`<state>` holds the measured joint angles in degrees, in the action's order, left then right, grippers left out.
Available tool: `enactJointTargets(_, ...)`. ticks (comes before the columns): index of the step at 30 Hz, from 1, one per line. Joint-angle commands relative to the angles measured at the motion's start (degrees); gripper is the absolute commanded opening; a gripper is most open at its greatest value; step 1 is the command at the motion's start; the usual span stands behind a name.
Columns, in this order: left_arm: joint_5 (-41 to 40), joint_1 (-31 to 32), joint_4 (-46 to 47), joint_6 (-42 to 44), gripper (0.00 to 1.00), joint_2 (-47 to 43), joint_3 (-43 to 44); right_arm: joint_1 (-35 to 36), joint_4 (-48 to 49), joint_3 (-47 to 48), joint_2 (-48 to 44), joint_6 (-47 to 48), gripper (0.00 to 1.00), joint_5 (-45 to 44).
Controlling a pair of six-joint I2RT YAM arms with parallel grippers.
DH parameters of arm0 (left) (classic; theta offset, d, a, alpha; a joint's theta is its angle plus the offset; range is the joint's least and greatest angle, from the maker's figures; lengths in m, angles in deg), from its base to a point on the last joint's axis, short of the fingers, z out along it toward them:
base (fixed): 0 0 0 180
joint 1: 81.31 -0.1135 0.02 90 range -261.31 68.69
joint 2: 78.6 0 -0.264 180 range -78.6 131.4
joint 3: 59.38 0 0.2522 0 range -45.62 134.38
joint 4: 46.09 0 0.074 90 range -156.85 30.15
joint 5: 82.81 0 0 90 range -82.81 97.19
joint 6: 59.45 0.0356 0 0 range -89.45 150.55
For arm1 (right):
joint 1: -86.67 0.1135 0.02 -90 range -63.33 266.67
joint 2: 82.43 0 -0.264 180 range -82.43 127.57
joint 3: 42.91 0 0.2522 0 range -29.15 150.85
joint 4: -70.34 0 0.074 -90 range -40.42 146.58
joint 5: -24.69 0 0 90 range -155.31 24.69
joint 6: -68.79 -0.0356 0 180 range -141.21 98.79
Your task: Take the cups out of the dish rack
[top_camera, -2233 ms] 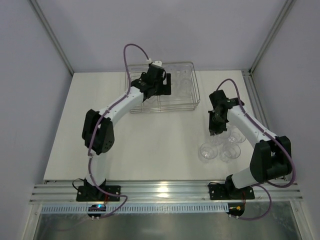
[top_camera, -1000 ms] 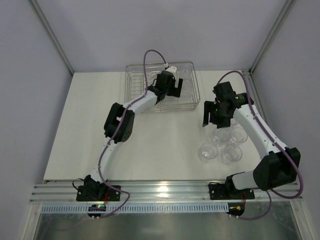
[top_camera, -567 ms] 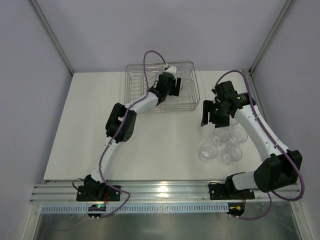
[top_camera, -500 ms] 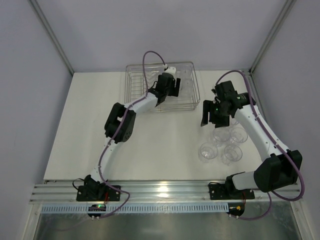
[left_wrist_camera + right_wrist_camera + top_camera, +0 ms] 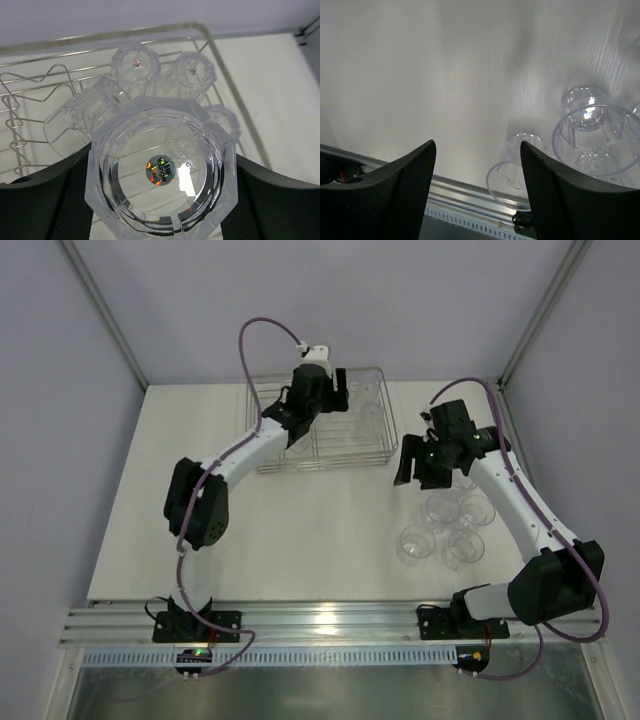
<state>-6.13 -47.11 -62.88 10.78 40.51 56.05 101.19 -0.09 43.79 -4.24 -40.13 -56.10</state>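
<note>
Held cup: one clear eight-sided plastic cup (image 5: 161, 180), base toward my left wrist camera, with a small shiny sticker (image 5: 160, 170) at the centre of the base.
Left fingers: my left fingers (image 5: 45, 200) are closed against two opposite sides of this cup, which fills the gap between them.
Held cup position: over the far half of the silvery wire dish rack (image 5: 320, 464), above the cups lying in it.
Rack contents: four clear racked cups (image 5: 135, 62) show past the held one, bases up or tilted. They are grouped at the rack's right end, beside the V-shaped wire dividers (image 5: 20, 115).
Rack position: far middle of the white table (image 5: 300, 530).
Unloaded cups: five clear unloaded cups (image 5: 441, 508) stand rim-up in a cluster on the table's right side, well apart from the rack.
Right fingers: my right fingers (image 5: 405, 190) stand wide apart with nothing between them; the table and an unloaded cup below show in the gap.
Right fingers position: above the table, between the rack's right end and the unloaded cluster.
</note>
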Motion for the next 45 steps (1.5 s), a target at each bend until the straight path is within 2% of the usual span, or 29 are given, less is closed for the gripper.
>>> enactJointTargets(1,3.72,-0.18,-2.32,-7.98,0.00,-9.94,-1.99,0.15,6.11,-0.78,-4.18,-1.30,0.71,6.40)
enactJointTargets(2,5.92,-0.27,-2.86,-13.57,0.00,-12.82,-3.30,0.07,9.78,-2.27,-4.97,-1.99,0.71,9.30)
enactJointTargets(3,13.16,-0.70,-1.90,-16.50,0.00,-14.07,-7.49,0.15,12.08,-3.33,-6.72,-3.39,0.71,14.73)
enactJointTargets(4,18.28,-0.97,0.02,-19.57,0.00,-15.65,-10.23,0.15,14.63,-4.56,-7.52,-3.41,0.71,14.78)
enactJointTargets(5,22.59,-1.32,2.74,-23.96,0.00,-16.88,-13.48,0.15,20.57,-7.53,-8.40,-6.37,0.71,20.79)
enactJointTargets(6,26.12,-1.67,7.81,-32.53,0.00,-19.59,-17.95,0.07,23.67,-9.21,-9.19,-8.14,0.71,23.11)
enactJointTargets(7,32.24,-1.85,18.04,-37.83,0.00,-20.57,-26.00,0.07,26.58,-10.88,-9.90,-10.15,0.71,25.57)
enactJointTargets(8,34.05,-1.85,24.15,-42.50,0.00,-21.54,-30.69,0.07,32.52,-14.20,-11.12,-13.31,0.71,29.33)
enactJointTargets(9,35.11,-1.85,29.25,-51.42,0.00,-23.03,-34.57,0.07,35.28,-15.80,-11.74,-15.08,0.71,31.02)
enactJointTargets(10,35.64,-1.76,38.70,-55.08,0.00,-23.65,-41.48,0.07,37.66,-17.30,-12.18,-16.31,0.71,32.00)
enactJointTargets(12,35.30,-1.24,43.79,-62.01,0.00,-24.88,-46.19,0.07,42.76,-20.82,-13.33,-18.51,0.71,33.67)
enactJointTargets(13,34.60,-0.98,45.20,-63.27,0.00,-26.37,-49.60,0.15,43.73,-21.61,-13.42,-18.87,0.71,34.03)
enactJointTargets(16,33.63,0.61,46.53,-67.05,0.00,-28.66,-52.70,0.15,46.90,-23.81,-13.51,-20.10,0.71,35.52)
enactJointTargets(20,32.05,3.41,51.79,-73.47,0.00,-27.88,-56.65,0.24,48.40,-24.61,-12.72,-20.02,0.71,35.79)
enactJointTargets(25,30.20,6.40,59.88,-79.28,0.00,-24.02,-57.99,0.42,49.01,-24.70,-11.75,-20.11,0.71,35.79)
enactJointTargets(30,28.97,10.54,59.63,-80.86,0.00,-20.86,-56.85,0.51,49.28,-24.43,-11.40,-20.02,0.68,35.09)
enactJointTargets(33,28.53,11.86,58.23,-81.13,0.00,-19.71,-55.97,0.59,49.89,-24.61,-11.57,-20.11,0.56,35.00)
enactJointTargets(34,28.61,12.03,58.05,-81.13,0.00,-19.36,-55.44,0.59,50.07,-24.69,-11.66,-20.02,0.45,34.91)
enactJointTargets(36,28.88,12.56,57.61,-81.22,0.00,-18.83,-55.00,0.59,49.98,-24.96,-12.01,-19.76,0.31,34.82)
enactJointTargets(37,28.97,12.65,57.69,-81.30,0.00,-18.13,-54.48,0.59,49.98,-25.05,-12.10,-19.75,0.18,34.65)
enactJointTargets(38,29.23,12.74,57.78,-81.22,0.00,-17.95,-54.21,0.51,49.64,-25.22,-12.45,-19.67,0.13,34.47)
enactJointTargets(39,29.14,12.74,57.78,-81.22,0.04,-17.69,-54.03,0.59,49.46,-25.31,-12.62,-19.41,0.10,34.29)
enactJointTargets(40,28.71,12.74,58.04,-81.22,0.18,-17.34,-53.94,0.59,48.94,-25.48,-12.71,-19.32,0.04,34.03)
enactJointTargets(43,28.09,12.56,58.22,-80.17,0.43,-16.98,-53.59,0.59,47.70,-25.49,-13.42,-18.44,0.04,33.15)
enactJointTargets(44,27.65,12.04,57.96,-79.55,0.61,-16.89,-53.50,0.59,47.00,-25.49,-13.77,-18.09,0.04,32.89)
enactJointTargets(45,27.47,11.77,56.74,-79.11,0.71,-16.98,-53.50,0.59,46.47,-25.40,-14.20,-17.74,0.04,32.02)
